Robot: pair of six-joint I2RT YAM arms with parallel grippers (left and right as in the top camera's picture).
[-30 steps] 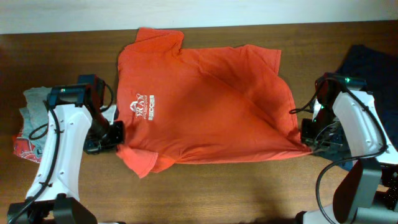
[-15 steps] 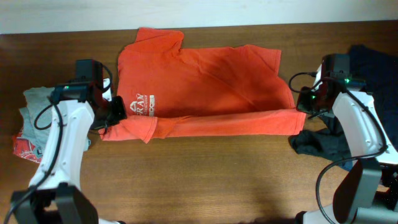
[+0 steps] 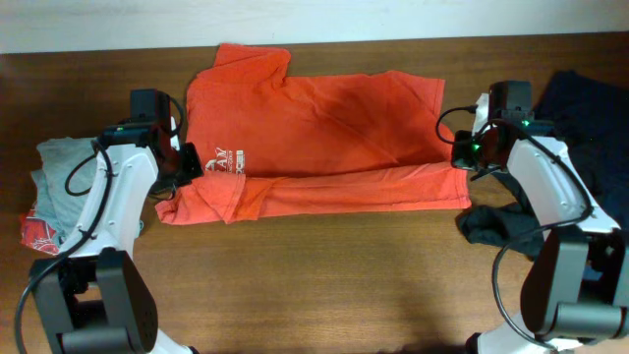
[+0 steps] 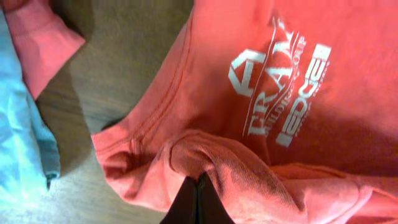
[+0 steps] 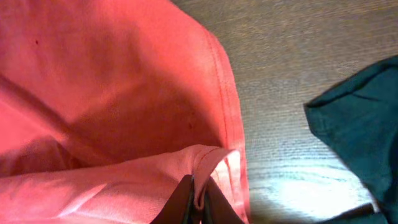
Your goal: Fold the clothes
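Your left pincer [image 4: 198,198] is clamping the orange T-shirt [image 3: 324,128] fold below the logo [image 4: 280,93]; your right pincer [image 5: 195,198] is pinching its far hem over the bench [image 3: 324,285].

Large orange-red T-shirt [image 3: 324,138] with white lettering, lying flat, lower edge folded up, dark navy garment [image 3: 590,103] crumpled alongside

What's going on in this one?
Two robot arms are folding an orange T-shirt spread on a wooden table. The left fingers are shut on the shirt's near edge beside the white lettering, and the right fingers pinch the same edge at the opposite side. That edge is doubled up over the shirt's middle, so the first fold is partly made. A dark garment lies at the right and a grey pile of cloth at the left.
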